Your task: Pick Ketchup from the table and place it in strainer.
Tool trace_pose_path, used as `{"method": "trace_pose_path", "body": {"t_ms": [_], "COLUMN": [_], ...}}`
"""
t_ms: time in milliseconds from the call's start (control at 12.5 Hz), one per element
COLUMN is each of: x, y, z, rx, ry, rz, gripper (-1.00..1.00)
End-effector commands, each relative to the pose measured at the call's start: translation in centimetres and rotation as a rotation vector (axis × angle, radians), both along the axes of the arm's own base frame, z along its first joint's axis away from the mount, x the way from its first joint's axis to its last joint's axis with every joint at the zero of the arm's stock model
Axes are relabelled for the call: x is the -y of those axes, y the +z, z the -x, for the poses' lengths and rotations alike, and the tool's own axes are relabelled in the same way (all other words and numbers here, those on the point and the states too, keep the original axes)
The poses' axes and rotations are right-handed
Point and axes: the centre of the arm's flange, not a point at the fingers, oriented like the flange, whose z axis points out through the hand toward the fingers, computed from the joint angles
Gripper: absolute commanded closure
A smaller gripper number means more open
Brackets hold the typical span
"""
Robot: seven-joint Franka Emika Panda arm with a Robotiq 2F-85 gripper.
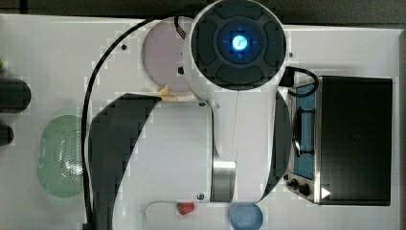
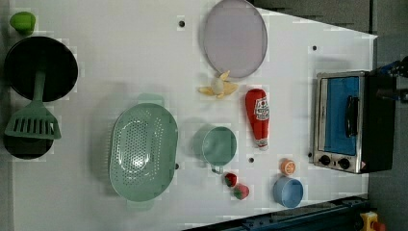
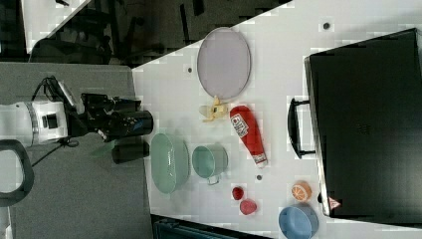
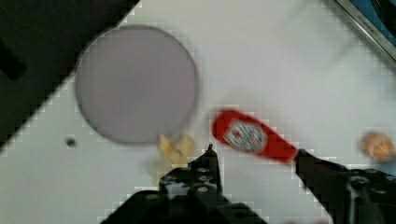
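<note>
The black two-fingered pincer (image 4: 254, 158) hangs above the white table (image 4: 280, 70) with its fingers apart, holding nothing. The slim red plastic Ketchup bottle (image 4: 252, 137) lies flat just beyond its fingertips; the pale mint-green perforated strainer (image 2: 143, 151) sits well apart.

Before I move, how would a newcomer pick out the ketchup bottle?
In the left view, find the toaster oven at the left view's right edge. The ketchup bottle lies flat just beside its glass door. It is long and red with a white label, unlike the small round strawberries.
</note>
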Motion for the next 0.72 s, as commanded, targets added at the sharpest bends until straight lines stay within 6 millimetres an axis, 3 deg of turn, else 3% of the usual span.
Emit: {"method": "trace_pose_path", "body": {"t_ms": [80,240,480,720], "x": [2.5,2.3,1.5,0.9], "y": [2.7,1.8,-1.7,-6.1], "z": [8.9,8.7,7.6,5.7], "rx": [-0.098,-0.112,-0.147,-0.13], "ry": [-0.074,-0.062,0.008,0.232], "rz": [-0.001,-0.001,-0.003,-0.01], "gripper": [-0.59,-1.0,-1.0,-1.0]}}
